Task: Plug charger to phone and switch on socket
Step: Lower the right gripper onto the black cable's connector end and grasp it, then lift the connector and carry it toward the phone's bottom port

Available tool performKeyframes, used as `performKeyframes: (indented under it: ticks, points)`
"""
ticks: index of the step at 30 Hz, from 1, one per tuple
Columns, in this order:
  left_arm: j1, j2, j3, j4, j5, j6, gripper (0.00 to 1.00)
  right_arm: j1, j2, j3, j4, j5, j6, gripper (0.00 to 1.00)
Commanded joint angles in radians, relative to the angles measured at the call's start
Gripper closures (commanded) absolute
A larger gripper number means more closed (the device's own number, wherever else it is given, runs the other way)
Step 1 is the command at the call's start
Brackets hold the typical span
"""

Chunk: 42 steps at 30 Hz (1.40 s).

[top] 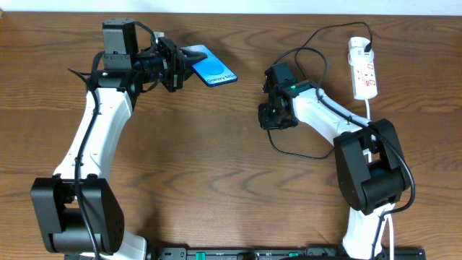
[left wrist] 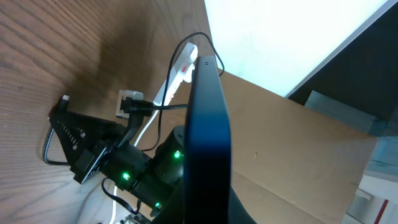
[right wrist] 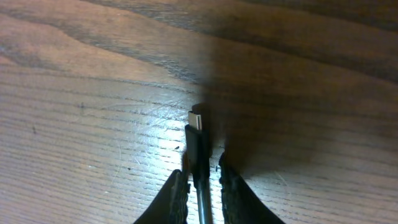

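My left gripper (top: 175, 63) is shut on the near end of the phone (top: 213, 66), holding it tilted above the table at the back left, blue screen showing. In the left wrist view the phone (left wrist: 208, 124) is edge-on, a dark slab. My right gripper (top: 273, 115), at mid-table, is closing on the charger (top: 316, 155) just behind its connector tip (right wrist: 196, 119), which sticks out past the fingers (right wrist: 202, 183) just above the wood. The black cable loops back to its plug (top: 368, 48) in the socket (top: 363, 71) at the back right.
The socket's thick white cord (top: 369, 108) runs down beside the right arm's base. Slack black cable lies in loops around the right arm. The left wrist view shows the right arm (left wrist: 124, 168) and the socket (left wrist: 181, 67) beyond the phone.
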Motion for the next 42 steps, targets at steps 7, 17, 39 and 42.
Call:
performKeyframes:
  ticks: [7,17,39,42]
  points:
    - [0.0,-0.001,0.007,0.005,0.032,0.017,0.92,0.008,0.014,-0.032,-0.006,-0.02,0.019,0.99]
    - [0.001,-0.001,0.007,0.005,0.031,0.078,0.92,-0.097,-0.118,-0.031,0.006,-0.464,-0.112,0.99]
    - [0.001,-0.001,0.007,0.083,-0.009,0.395,0.92,-0.203,-0.272,-0.031,-0.195,-1.18,-0.365,0.99]
    - [0.001,-0.001,0.007,0.11,0.011,0.444,0.92,-0.195,-0.272,-0.031,-0.208,-1.215,-0.368,0.99]
